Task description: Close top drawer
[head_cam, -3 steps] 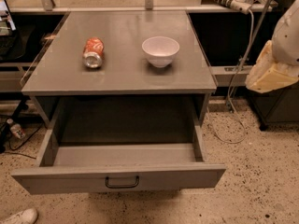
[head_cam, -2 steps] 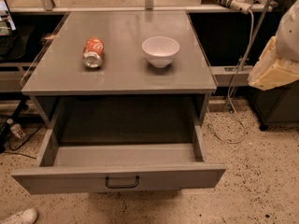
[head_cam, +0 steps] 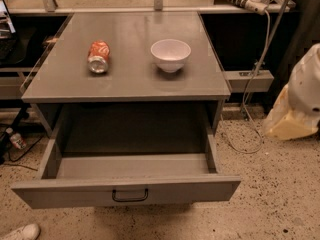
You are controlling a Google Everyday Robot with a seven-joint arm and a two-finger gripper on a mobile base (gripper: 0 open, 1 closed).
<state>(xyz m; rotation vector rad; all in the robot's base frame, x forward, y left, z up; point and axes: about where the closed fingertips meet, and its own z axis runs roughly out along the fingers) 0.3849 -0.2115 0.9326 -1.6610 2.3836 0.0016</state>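
The top drawer [head_cam: 125, 193] of the grey metal cabinet stands pulled fully out toward me. Its flat front panel has a small dark bail handle [head_cam: 130, 196] at its centre, and its inside is empty. My gripper is in view. It and a white part of my arm [head_cam: 306, 81] show at the right edge, away from the drawer and to the right of the cabinet.
On the cabinet top [head_cam: 130, 79] a red soda can [head_cam: 98, 56] lies on its side and a white bowl [head_cam: 170, 54] stands upright. My yellowish gripper is above the speckled floor at the right. A cable [head_cam: 250, 99] hangs beside it. A white shoe [head_cam: 20, 232] is at bottom left.
The white arm part at the right edge has moved lower in the view. The drawer, can and bowl have not moved.
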